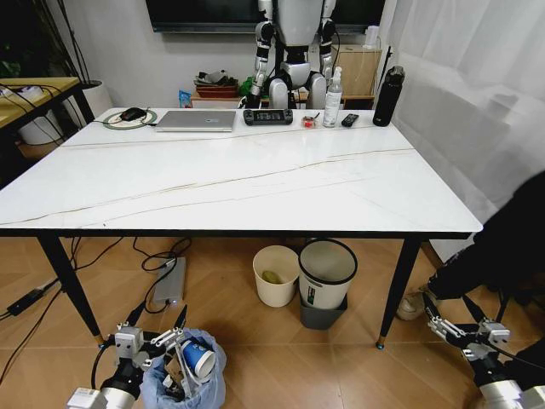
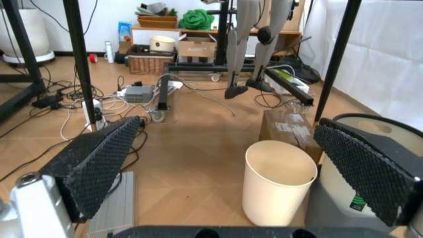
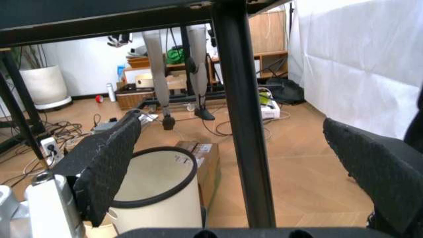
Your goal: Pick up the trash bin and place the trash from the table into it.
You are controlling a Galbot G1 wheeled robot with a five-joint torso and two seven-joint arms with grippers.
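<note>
A large rectangular table (image 1: pixel 255 183) with a white marble-look top, thin dark veins and black legs fills the middle of a room with a herringbone wood floor; along its far edge sit a closed grey laptop (image 1: pixel 195 120), a clear pump bottle (image 1: pixel 332 99) and a tall black flask (image 1: pixel 387 96), and no litter is visible on the top. Under the table stand a cream round bin (image 1: pixel 276 275) and, touching it, a white-and-grey bin with a black rim (image 1: pixel 325 281). The task's thing, a small trash bin lined with a crinkly translucent light-blue plastic bag (image 1: pixel 183 379), stands on the floor in front of the table on the robot's left, already holding a blue paper cup (image 1: pixel 197 358) and brown cardboard scraps. It looks light, but the bag is thin, slippery and soft, so pinching film alone would likely slip or tear; the firmer hold is probably the stiff rim beneath the bulging bag, on the side nearest the arm. The left gripper (image 1: pixel 149 341) hovers well above the bin, towards its left, with its ribbed black pads spread apart and holding nothing; the left wrist view looks past them toward the cream bin. The right gripper (image 1: pixel 464 328) hovers low by the table's right front leg, well apart from the bin, likewise spread and empty.
</note>
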